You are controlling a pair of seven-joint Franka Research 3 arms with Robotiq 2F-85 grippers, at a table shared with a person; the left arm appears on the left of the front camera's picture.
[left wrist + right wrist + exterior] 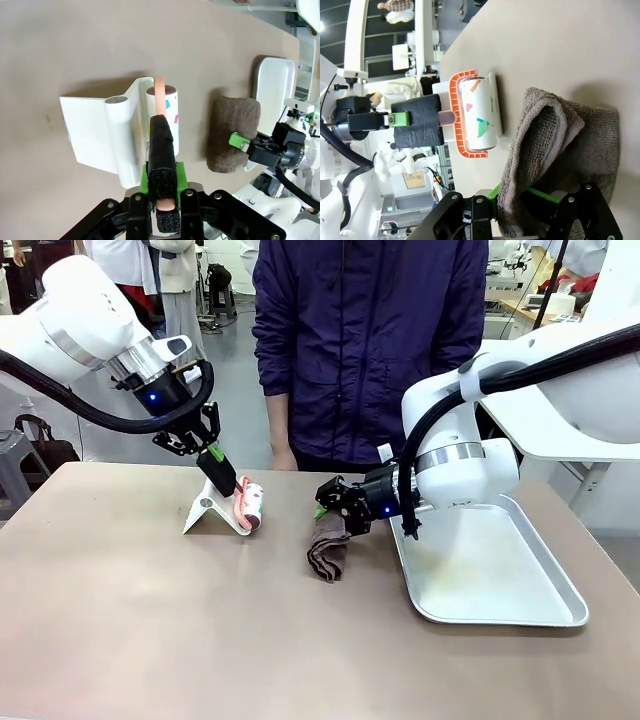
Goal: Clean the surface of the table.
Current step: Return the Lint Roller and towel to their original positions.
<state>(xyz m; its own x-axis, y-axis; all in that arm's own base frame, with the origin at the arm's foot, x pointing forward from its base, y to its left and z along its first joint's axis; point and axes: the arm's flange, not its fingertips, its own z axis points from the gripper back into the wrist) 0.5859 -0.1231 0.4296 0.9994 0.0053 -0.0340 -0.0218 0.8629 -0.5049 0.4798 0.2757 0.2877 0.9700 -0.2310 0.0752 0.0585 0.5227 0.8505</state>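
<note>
My left gripper (219, 472) is closed on the salmon-pink handle (160, 96) of a lint roller (250, 506), whose white roll with coloured flecks lies against its white stand (207, 512) on the brownish-tan table (150, 630). My right gripper (333, 502) is clamped on a folded grey-brown towel (327, 548); the lower part of the towel rests on the table, just beside the silver tray (500, 580), and its upper edge is between my 2 fingers. Whether the roll touches the table itself, I cannot tell from these views. A person in a dark jacket (370, 340) stands at the far side of the table.
</note>
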